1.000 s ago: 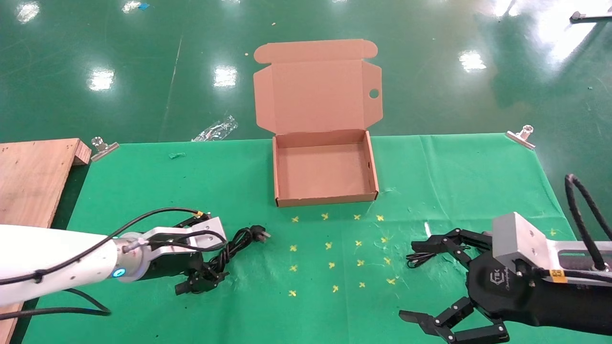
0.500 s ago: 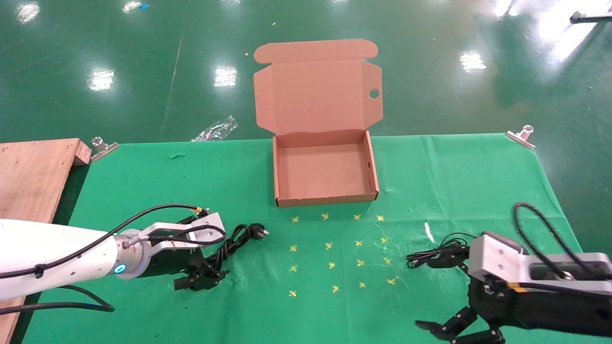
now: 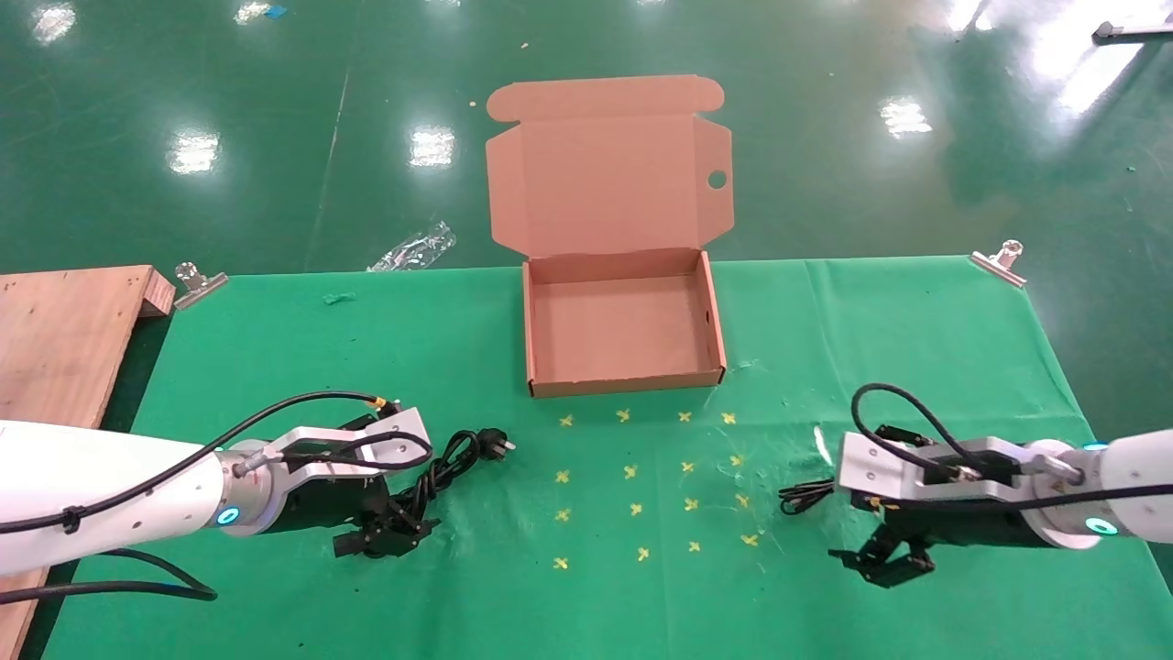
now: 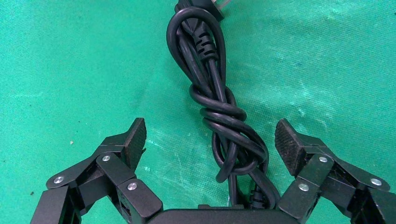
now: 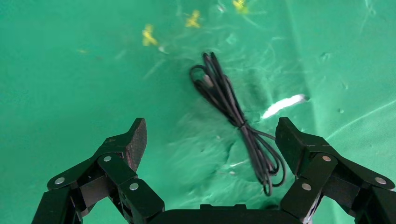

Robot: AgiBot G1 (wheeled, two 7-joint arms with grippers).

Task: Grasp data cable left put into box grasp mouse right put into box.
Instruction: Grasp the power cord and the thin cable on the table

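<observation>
Now the data cable (image 4: 219, 116), near the box (image 3: 623, 380), is straddled by the wide-open, empty left pincer (image 4: 210, 142) for grasping; the right pincer (image 5: 210, 140) is likewise spread empty.

We see the twisted black data cable (image 3: 446, 466) lying at near left, plug toward the box (image 3: 623, 325), which sits open at the cloth's far middle; only the mouse's thin cord (image 5: 236, 116) shows.

We cannot see the mouse; only its cord (image 3: 805, 496) shows, running under the right gripper (image 3: 882, 561). The cable's (image 4: 219, 116) plug is cut off at the top edge of the left wrist view.
</observation>
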